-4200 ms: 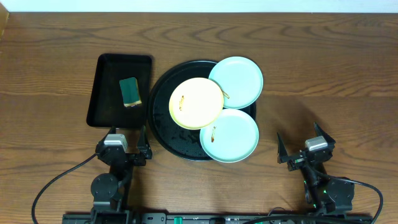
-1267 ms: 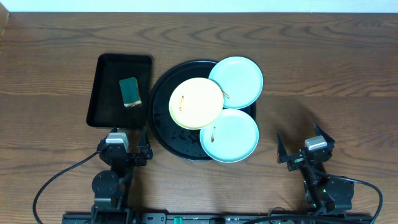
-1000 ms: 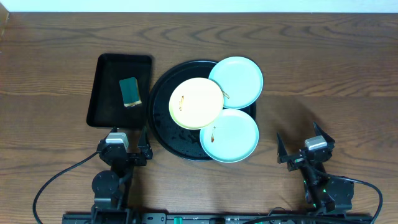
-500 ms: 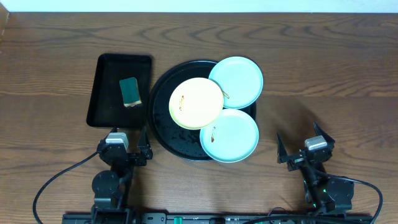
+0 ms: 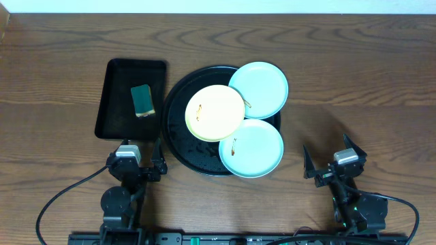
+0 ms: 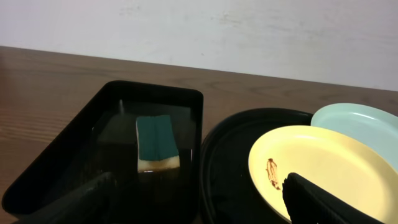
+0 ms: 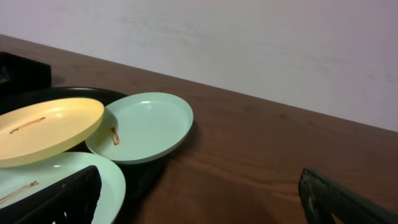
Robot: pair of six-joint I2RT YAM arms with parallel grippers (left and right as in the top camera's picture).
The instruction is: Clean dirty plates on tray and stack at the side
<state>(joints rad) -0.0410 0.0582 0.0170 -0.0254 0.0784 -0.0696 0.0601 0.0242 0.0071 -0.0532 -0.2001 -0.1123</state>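
A large round black tray [image 5: 178, 146] with a raised rim sits about midway along the brown wooden counter [image 5: 368, 75], between its far and near edges. All three plates are on it. A pale yellow round plate [image 5: 214, 113] lies tilted on top, its rim overlapping two pale mint-green round plates. One mint plate [image 5: 262, 88] is on the far-edge side and the other mint plate [image 5: 253, 148] on the near-edge side. Both mint plates overhang the tray's rim towards the counter's right edge. Each plate carries a small orange-brown streak.

Just beside the round tray, towards the counter's left edge, is a rectangular black tray [image 5: 114, 112]. It holds a green sponge [image 5: 142, 100] with a pale underside.

Both arms are at the counter's near edge. The left arm's fingers [image 6: 84, 199] are spread wide with nothing between them, in front of the rectangular tray. The right arm's fingers [image 7: 62, 199] are also spread wide and empty, over bare wood well apart from the plates.
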